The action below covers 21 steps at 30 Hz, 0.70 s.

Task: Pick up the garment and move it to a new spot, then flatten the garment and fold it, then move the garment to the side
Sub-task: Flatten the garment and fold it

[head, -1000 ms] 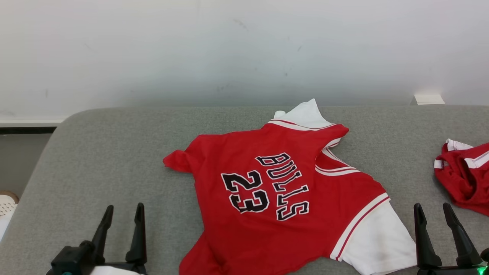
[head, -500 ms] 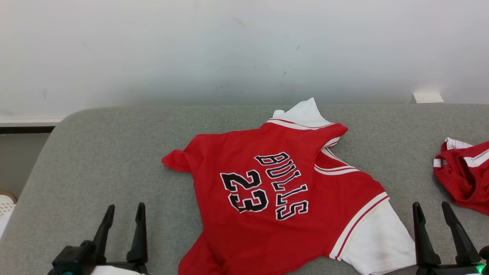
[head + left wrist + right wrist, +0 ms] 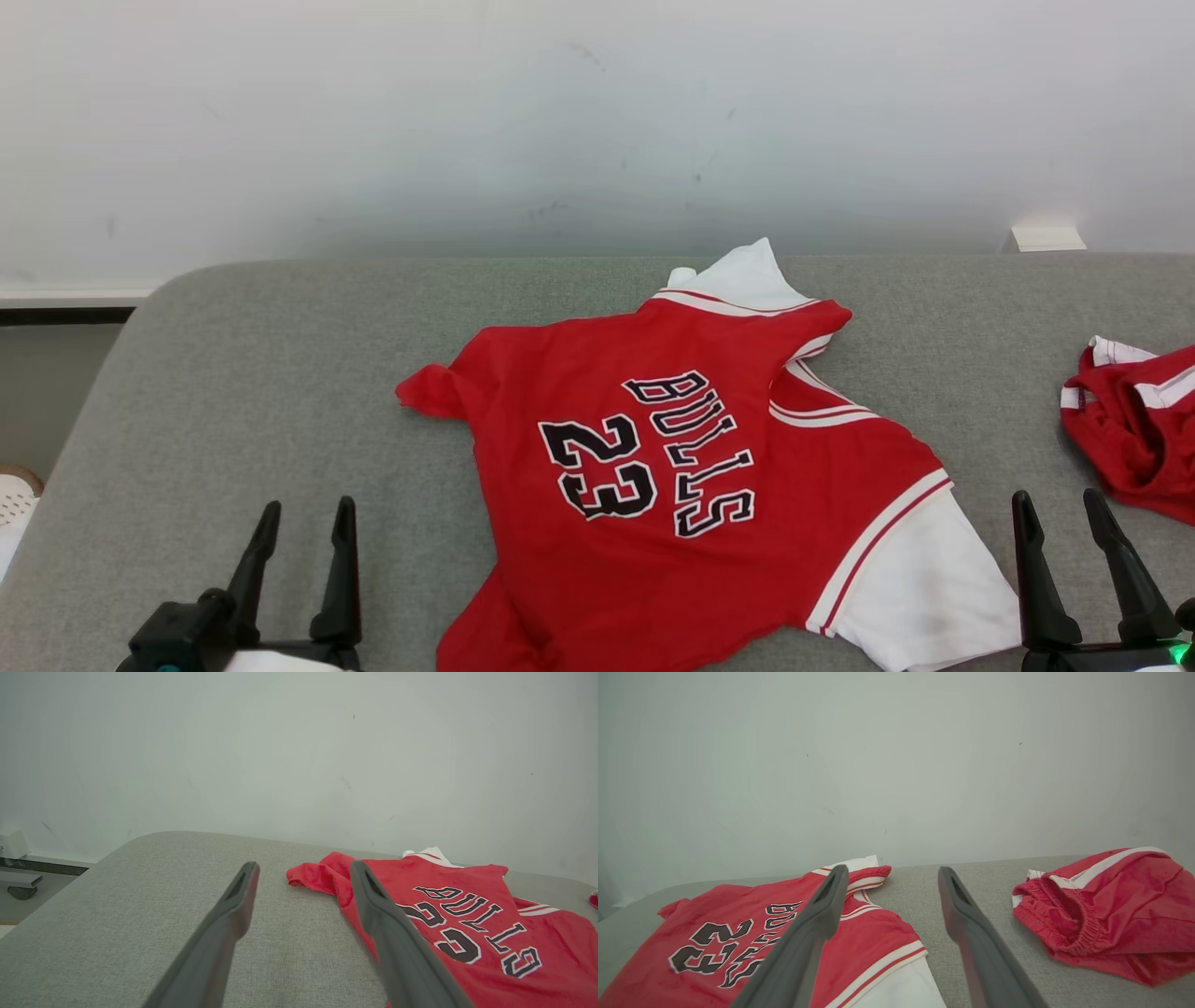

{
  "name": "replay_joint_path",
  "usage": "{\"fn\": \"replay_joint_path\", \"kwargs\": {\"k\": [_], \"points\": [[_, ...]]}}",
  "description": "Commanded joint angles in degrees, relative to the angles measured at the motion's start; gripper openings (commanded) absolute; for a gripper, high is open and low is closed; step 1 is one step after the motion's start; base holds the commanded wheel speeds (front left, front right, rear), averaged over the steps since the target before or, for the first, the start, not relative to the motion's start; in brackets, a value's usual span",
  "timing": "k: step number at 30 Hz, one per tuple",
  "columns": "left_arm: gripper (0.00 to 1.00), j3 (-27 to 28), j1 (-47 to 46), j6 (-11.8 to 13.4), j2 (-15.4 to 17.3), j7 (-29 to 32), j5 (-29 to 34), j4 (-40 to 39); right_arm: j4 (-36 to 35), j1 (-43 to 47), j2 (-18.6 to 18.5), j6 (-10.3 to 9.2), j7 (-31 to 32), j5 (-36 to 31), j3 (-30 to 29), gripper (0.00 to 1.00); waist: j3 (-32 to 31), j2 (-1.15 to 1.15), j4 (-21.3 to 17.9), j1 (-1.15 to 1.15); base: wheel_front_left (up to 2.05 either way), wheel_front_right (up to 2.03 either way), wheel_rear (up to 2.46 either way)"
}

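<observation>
A red jersey with white sleeves and black "BULLS 23" lettering lies spread, somewhat rumpled, on the grey cushioned surface. It also appears in the left wrist view as the jersey and in the right wrist view as the jersey. My left gripper stands open at the lower left, apart from the cloth, with nothing between its fingers. My right gripper is open at the lower right, beside the white sleeve, its fingers empty.
A second red garment with white trim, crumpled shorts, lies at the right edge of the surface, also seen as shorts in the right wrist view. A pale wall rises behind. The surface's rounded left corner drops off toward the floor.
</observation>
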Motion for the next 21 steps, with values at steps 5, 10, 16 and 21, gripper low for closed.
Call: {"fn": "replay_joint_path", "kwargs": {"k": [5,10,16,21], "points": [[1.0,0.44,-0.19,-0.35,-0.22,0.0,0.72,0.14,-0.3,-0.43,-0.43,-0.12,0.14,-0.35,-0.3,1.0,0.1,0.0,0.02,0.0,0.0,0.0,0.0],[1.0,0.48,0.12,-0.46,-0.39,0.0,0.93,0.71,-0.01,0.07,-0.69,-0.12,0.72,-0.49,-0.96,1.0,0.1,0.0,0.06,0.0,0.0,0.0,0.0],[1.0,-2.55,1.15,-0.97,0.69,3.56,-0.76,3.22,1.55,1.4,-1.07,-0.12,4.85,0.11,-3.53,1.0,0.27,0.0,0.02,0.0,0.0,0.0,0.0],[1.0,-5.86,2.22,-1.38,2.67,10.45,-2.7,2.58,1.91,2.13,-1.38,-0.12,9.22,-0.59,-3.92,1.0,1.11,0.0,-0.17,0.0,0.0,0.0,0.0]]}}
